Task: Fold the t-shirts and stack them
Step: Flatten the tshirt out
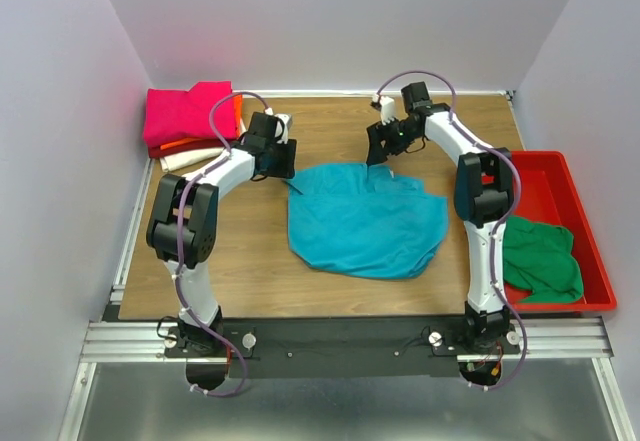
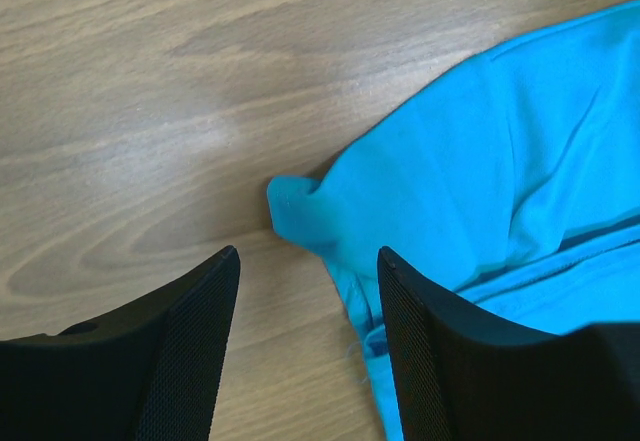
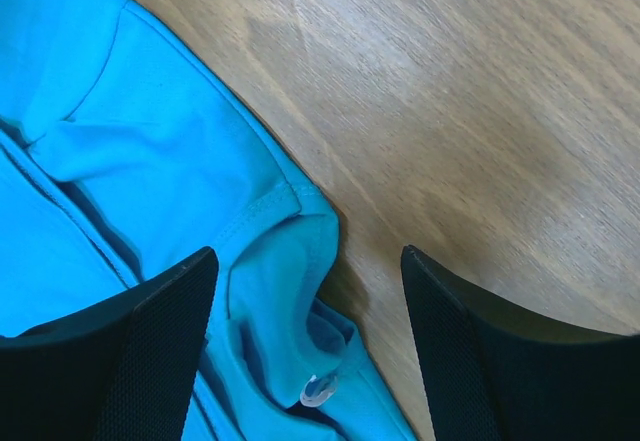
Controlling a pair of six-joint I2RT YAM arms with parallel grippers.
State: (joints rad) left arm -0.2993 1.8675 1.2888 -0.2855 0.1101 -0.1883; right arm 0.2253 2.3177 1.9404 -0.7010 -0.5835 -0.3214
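A teal t-shirt point(image 1: 365, 219) lies crumpled and spread on the wooden table point(image 1: 250, 261). My left gripper point(image 1: 284, 165) hangs open over its back-left corner. In the left wrist view that corner point(image 2: 300, 211) sits just ahead of the open gripper point(image 2: 308, 261), and the cloth edge runs along the right finger point(image 2: 430, 351). My right gripper point(image 1: 377, 153) stands open over the shirt's back edge. In the right wrist view a stitched fold of teal cloth point(image 3: 285, 251) and a small pale label point(image 3: 318, 391) lie between the open gripper's point(image 3: 308, 259) fingers. Neither gripper grips the cloth.
Folded magenta point(image 1: 185, 111), orange point(image 1: 195, 143) and cream point(image 1: 190, 159) shirts are stacked at the back left. A red tray point(image 1: 590, 251) on the right holds a crumpled green shirt point(image 1: 542, 259). Walls close in on three sides.
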